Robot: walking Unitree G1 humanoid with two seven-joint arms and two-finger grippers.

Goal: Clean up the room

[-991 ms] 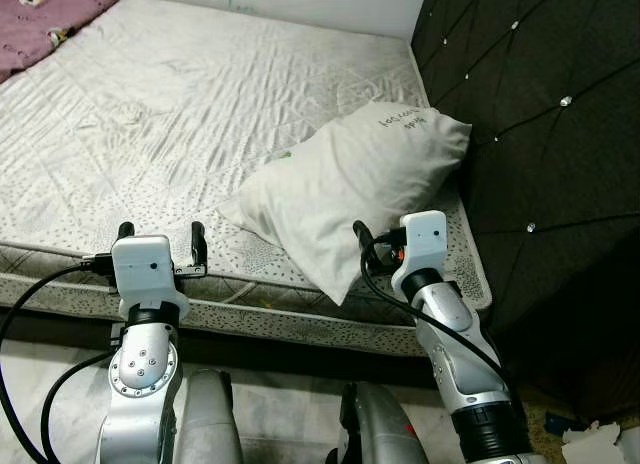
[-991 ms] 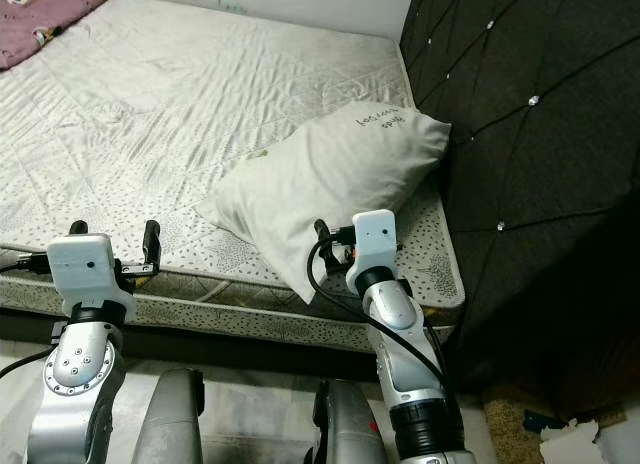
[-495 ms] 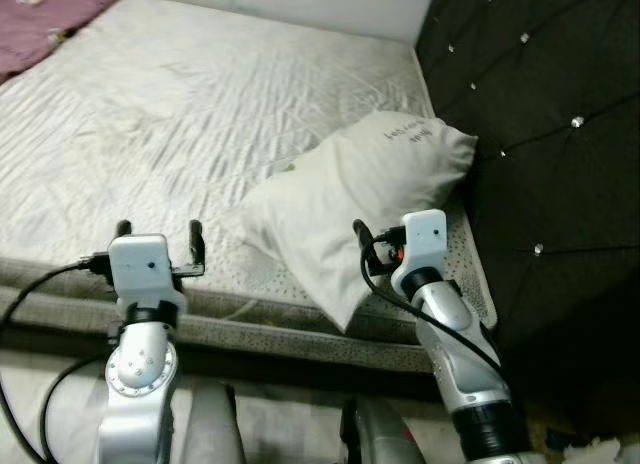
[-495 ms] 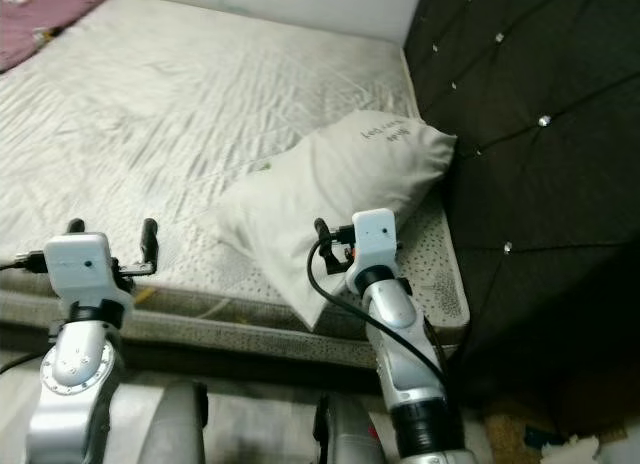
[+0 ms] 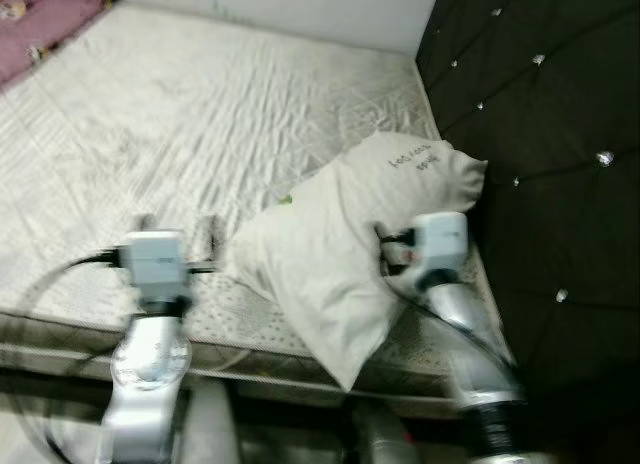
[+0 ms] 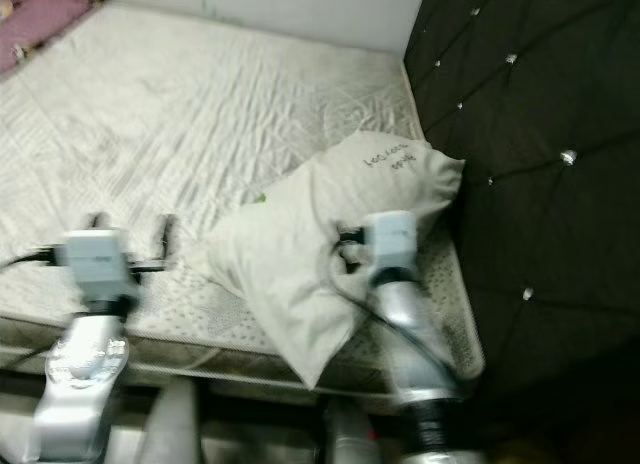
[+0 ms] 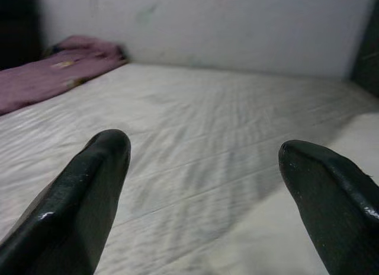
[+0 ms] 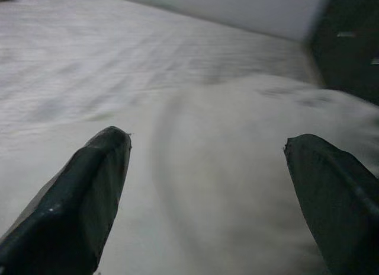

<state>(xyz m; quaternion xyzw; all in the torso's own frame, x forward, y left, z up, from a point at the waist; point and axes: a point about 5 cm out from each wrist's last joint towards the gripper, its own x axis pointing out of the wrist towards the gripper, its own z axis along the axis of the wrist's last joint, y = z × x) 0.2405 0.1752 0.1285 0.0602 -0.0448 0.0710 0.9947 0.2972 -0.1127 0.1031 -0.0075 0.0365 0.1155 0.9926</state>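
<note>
Jaws on both your grippers stand wide apart, gripping nothing. Your left gripper point(image 5: 177, 224) hovers over the near edge of the bed point(image 5: 200, 114), above bare quilted mattress. Your right gripper point(image 8: 207, 168) points at the white pillow point(image 5: 350, 244), close over its near side; contact can't be judged. Pillow lies on the bed's right side, one corner against the dark tufted headboard point(image 5: 540, 134), another overhanging the near edge. Purple blanket point(image 7: 53, 64) sits at the bed's far left. Head views are motion-blurred.

Both head views were smeared by motion blur, worst on the arms. Light was soft and even; the tufted headboard point(image 5: 540, 134) stayed dark, its studs glinting.
</note>
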